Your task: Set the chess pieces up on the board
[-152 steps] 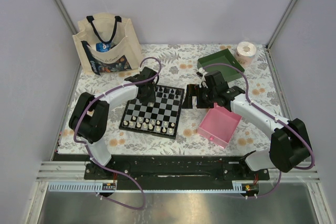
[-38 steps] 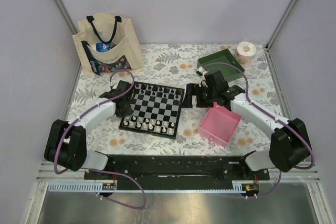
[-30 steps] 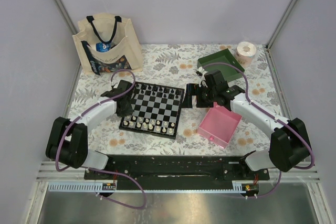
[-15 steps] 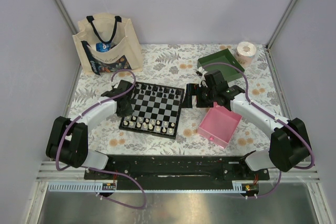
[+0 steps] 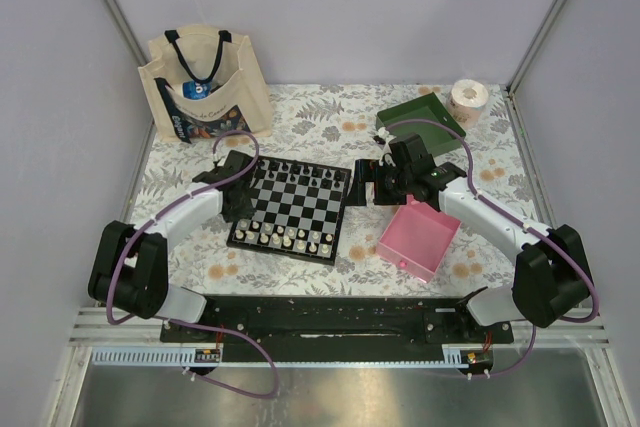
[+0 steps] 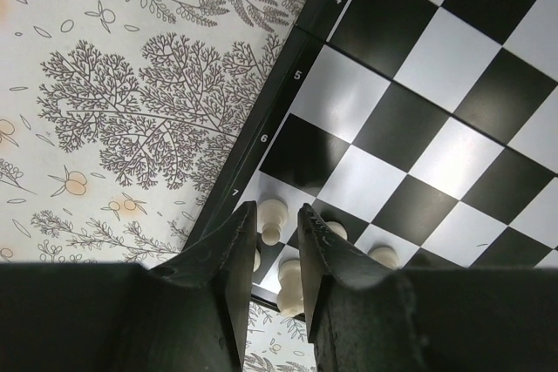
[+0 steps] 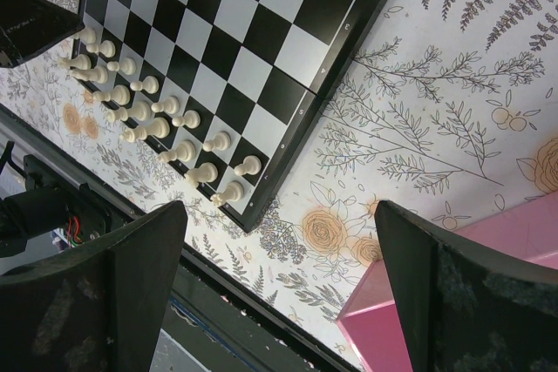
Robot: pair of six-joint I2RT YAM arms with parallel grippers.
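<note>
left fingers (image 6: 240, 234) were a little apart, a white pawn (image 6: 273, 215) standing between their tips | board (image 5: 296, 205) lay on the desk (image 5: 330, 117), white pieces (image 5: 290, 238) near, black pieces (image 5: 305, 169) far | right fingers (image 7: 139, 259) were wide apart, holding nothing, just right of the board

Upright chess pieces (image 5: 290, 238) — on board (image 5: 300, 203)

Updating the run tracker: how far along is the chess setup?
Done: on the board, white pieces stand in two near rows, black pieces along the far side. In hand: left end effector straddles a standing white pawn, jaws slightly apart. Remaining: unclear, black count unreadable; right end effector open, empty.
</note>
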